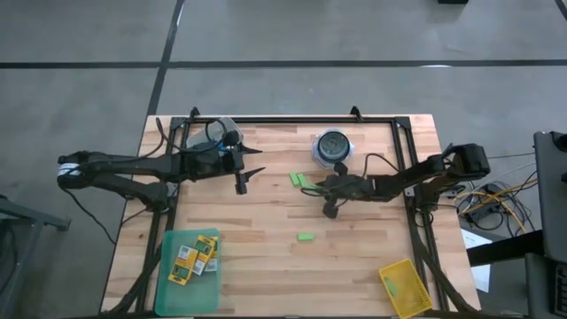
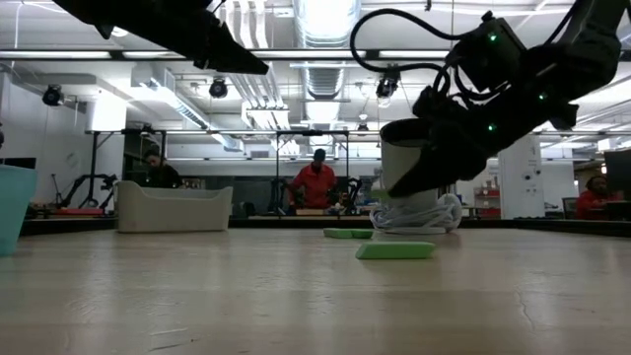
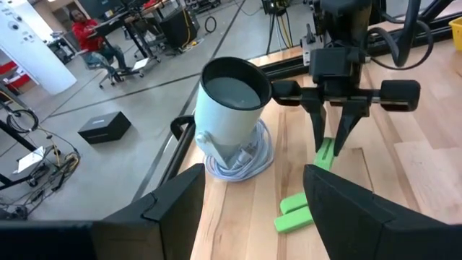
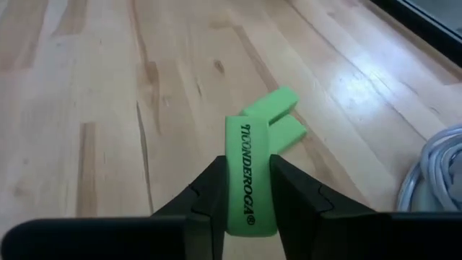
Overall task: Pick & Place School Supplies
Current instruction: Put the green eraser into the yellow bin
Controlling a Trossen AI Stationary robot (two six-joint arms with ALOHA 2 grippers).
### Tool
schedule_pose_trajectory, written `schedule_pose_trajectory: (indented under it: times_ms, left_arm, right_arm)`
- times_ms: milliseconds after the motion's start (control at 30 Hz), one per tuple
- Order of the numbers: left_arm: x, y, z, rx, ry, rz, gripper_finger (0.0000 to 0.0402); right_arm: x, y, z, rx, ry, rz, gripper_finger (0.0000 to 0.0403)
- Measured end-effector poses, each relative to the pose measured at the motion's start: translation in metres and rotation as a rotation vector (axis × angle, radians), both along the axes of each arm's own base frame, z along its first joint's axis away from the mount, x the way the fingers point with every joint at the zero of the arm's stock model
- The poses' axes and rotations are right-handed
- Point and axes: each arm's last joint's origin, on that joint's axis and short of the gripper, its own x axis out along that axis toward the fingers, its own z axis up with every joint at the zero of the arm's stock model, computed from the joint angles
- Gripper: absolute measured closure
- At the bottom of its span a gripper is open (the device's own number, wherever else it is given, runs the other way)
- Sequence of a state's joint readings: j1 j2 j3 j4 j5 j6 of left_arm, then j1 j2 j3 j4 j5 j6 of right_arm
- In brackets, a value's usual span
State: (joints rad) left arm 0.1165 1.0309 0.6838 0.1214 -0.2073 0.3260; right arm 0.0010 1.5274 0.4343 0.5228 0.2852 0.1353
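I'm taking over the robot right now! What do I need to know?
Right gripper: shut on a green eraser, lifted above mid-table, near the white cup.
Left gripper: open, empty, waiting over the table's left-back part.
Two more erasers lie together by the right gripper; another eraser lies alone mid-table.
Crayon boxes already sit in the green tray.
Left: place the held eraser, then collect the other three. No scissors are in sight.
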Motion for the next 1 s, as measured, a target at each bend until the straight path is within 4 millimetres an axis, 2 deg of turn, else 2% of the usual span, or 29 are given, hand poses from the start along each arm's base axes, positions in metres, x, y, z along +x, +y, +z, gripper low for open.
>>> schedule_pose_trajectory:
  times_ms: [300,467,700,867,1000]
  left_arm:
    - [0.0,0.0,0.0,0.0,-0.004,0.0,0.0161]
    - [0.0,0.0,0.0,0.0,-0.004,0.0,0.0161]
    - [0.0,0.0,0.0,0.0,-0.005,0.0,0.0161]
    - [0.0,0.0,0.0,-0.009,-0.006,0.002,0.0161]
    - [0.0,0.0,0.0,-0.01,-0.006,0.002,0.0161]
  right_arm:
    - [0.0,0.001,0.003,0.009,-0.015,0.008,0.0317]
    - [-0.001,0.003,0.012,0.042,-0.056,0.056,0.0322]
    - [-0.008,0.007,0.048,0.139,-0.22,0.181,0.0318]
    - [-0.02,0.011,0.08,0.174,-0.36,0.302,0.0322]
    - [-0.033,0.011,0.103,0.224,-0.473,0.323,0.0323]
